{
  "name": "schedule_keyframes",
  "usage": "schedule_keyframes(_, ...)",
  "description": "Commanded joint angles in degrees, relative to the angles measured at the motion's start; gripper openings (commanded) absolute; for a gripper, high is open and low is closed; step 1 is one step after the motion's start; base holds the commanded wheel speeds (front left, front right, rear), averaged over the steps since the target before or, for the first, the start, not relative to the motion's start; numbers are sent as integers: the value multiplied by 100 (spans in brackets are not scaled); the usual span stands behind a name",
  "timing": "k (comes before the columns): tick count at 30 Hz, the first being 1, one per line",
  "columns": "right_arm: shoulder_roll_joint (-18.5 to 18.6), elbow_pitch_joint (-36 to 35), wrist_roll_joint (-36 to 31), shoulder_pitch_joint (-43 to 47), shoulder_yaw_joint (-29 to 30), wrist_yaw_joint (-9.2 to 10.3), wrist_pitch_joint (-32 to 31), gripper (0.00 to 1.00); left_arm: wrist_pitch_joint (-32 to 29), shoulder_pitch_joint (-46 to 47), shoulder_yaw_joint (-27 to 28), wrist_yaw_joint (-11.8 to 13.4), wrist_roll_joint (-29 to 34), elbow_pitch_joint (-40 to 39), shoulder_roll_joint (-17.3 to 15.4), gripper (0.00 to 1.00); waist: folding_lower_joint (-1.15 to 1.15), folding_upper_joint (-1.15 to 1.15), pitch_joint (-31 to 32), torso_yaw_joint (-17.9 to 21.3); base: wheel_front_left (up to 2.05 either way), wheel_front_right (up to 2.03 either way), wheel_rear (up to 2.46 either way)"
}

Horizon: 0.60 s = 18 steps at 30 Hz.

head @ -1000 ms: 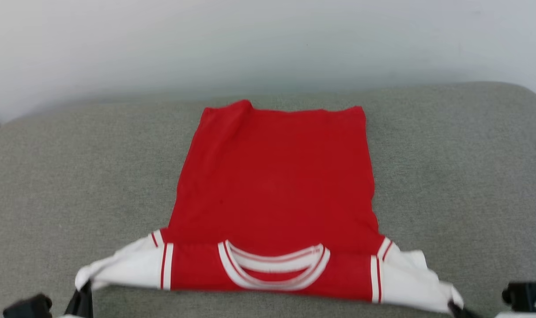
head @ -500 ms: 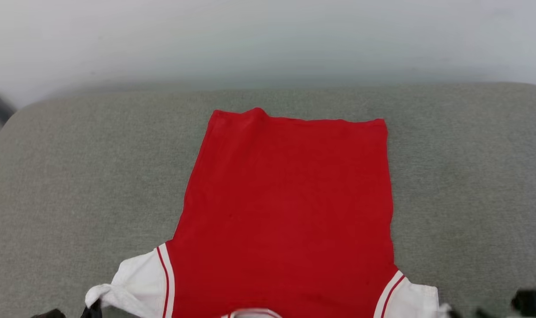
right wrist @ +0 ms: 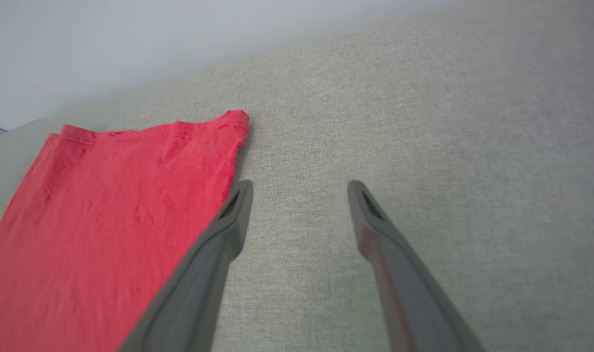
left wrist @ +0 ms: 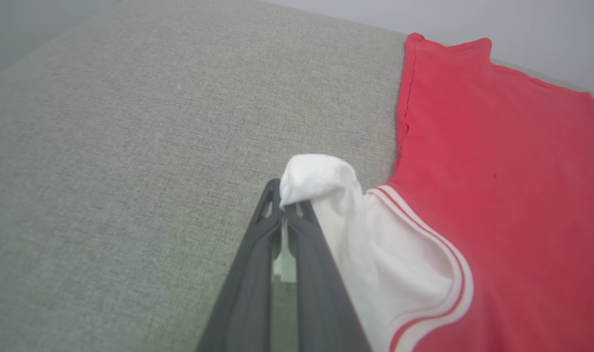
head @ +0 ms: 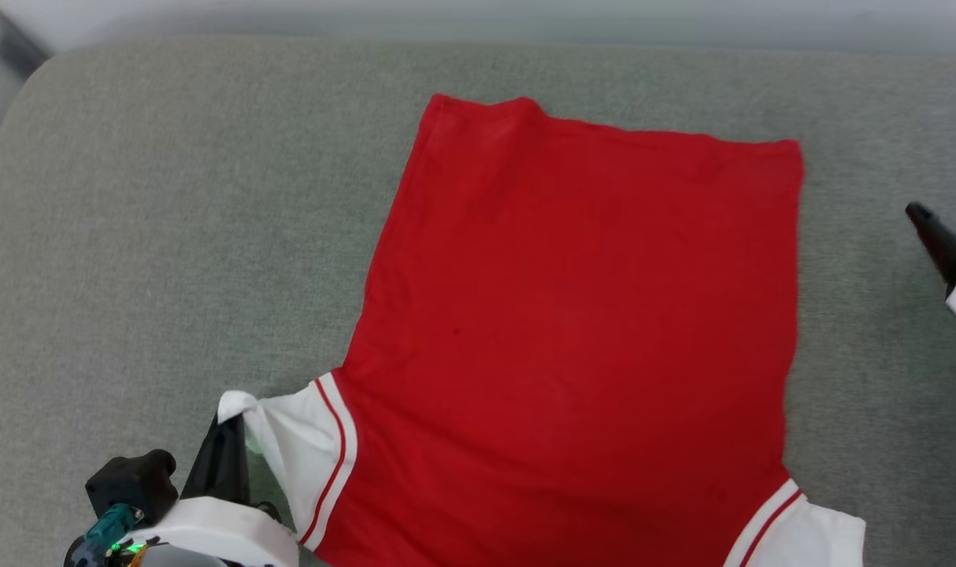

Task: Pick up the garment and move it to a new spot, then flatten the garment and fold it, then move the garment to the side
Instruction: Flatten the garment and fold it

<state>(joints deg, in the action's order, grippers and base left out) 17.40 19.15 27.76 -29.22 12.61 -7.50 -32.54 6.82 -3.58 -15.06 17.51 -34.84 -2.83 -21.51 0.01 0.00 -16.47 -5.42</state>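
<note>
**A:** Which step is this?

**B:** Flattening, I'd judge. One grey cushion point(head: 171, 236) carries one red jersey T-shirt point(head: 588, 315), plain back up, right of its middle, with the hem toward the far edge.

**A:** The claws?

**B:** Two. The left claw point(head: 227, 437) is pinched shut on one white sleeve point(left wrist: 326, 195) by the near-left corner. The right claw point(right wrist: 301, 188) gapes wide, empty, near the shirt's far right corner.

**A:** Next?

**B:** Probably gripping that far right corner with the right claw, the left still holding the sleeve.

An indoor room, home or lab unclear: a grey woven upholstered cushion point(head: 147, 236) against a plain pale wall point(right wrist: 130, 39).
</note>
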Motion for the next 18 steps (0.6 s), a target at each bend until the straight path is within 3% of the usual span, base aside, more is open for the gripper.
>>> schedule_keyframes(1, 118, 221, -65, -442, -21, 2, -222, 100, 61, 192, -53, -30, 63, -72, 31, 0, -1, 0, -521, -449, 0, 0, 0)
schedule_keyframes(9, 290, 1213, -520, -2201, -89, 2, -1762, 100, 280, 689, -369, -139, 275, -160, 280, 0, -1, 0, -1182, -914, 0, 0, 0)
schedule_keyframes(17, 94, 1793, -1073, -2447, 135, 3, -2846, 100, 365, 901, -557, -226, 316, -109, 423, 0, -1, 0, -1338, -1072, 0, 0, 0)
schedule_keyframes(18, 58, 1844, -1144, -2408, 207, 4, -2948, 40, 379, 905, -551, -232, 285, -81, 443, 0, -1, 0, -1342, -1080, 0, 0, 0)
